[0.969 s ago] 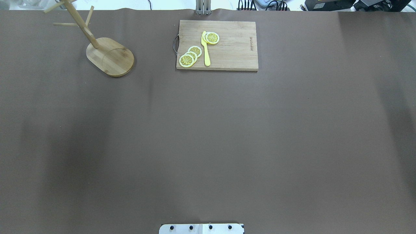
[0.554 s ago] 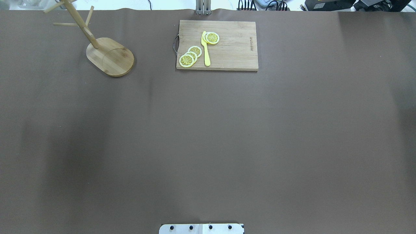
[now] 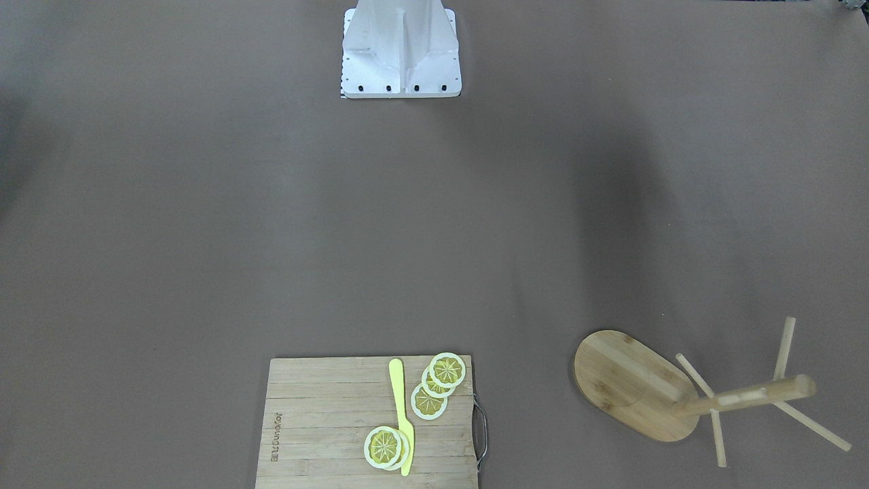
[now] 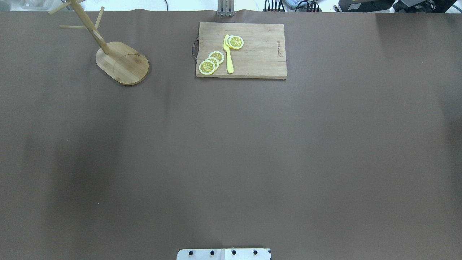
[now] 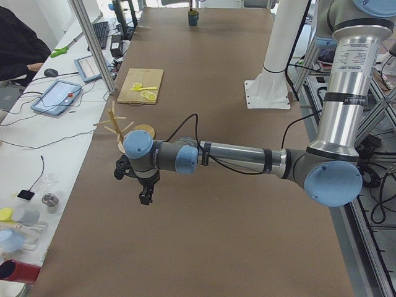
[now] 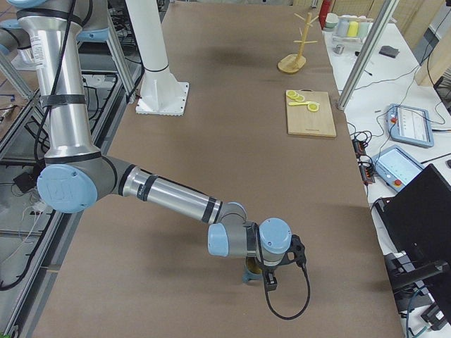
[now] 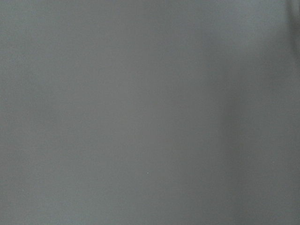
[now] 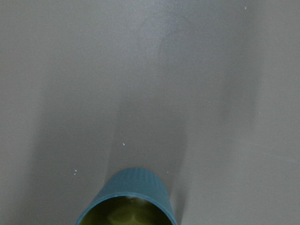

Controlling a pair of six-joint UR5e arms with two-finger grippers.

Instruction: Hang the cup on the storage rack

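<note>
Burnt into the cutting board [image 4: 252, 54], by the short edge on the side of the right gripper [image 6: 270, 280]: a brand mark [image 4: 278, 49], too small to read. Of the cup [image 8: 136, 183], only a blue-grey wall and yellow-green inside in view; too little of its side shown for any writing to be read.

Just below the right gripper, mouth up, at the right end of the table [image 4: 231, 151]: the cup. Resting, not lifted. Fingers outside the wrist view, so cannot tell whether spread or clamped. Likewise for the left gripper [image 5: 146, 197]: hanging fingers-down above bare table at the opposite end, state impossible to judge from the side. Near it, a little further in along the table: the storage rack [image 4: 122, 64], upright. Well apart from the right gripper, nearly the whole table between. Between both tools, broad open brown surface; along the far edge only the rack and the board, with lemon slices [image 4: 211, 62] and a yellow knife [image 4: 229, 57] on it.
</note>
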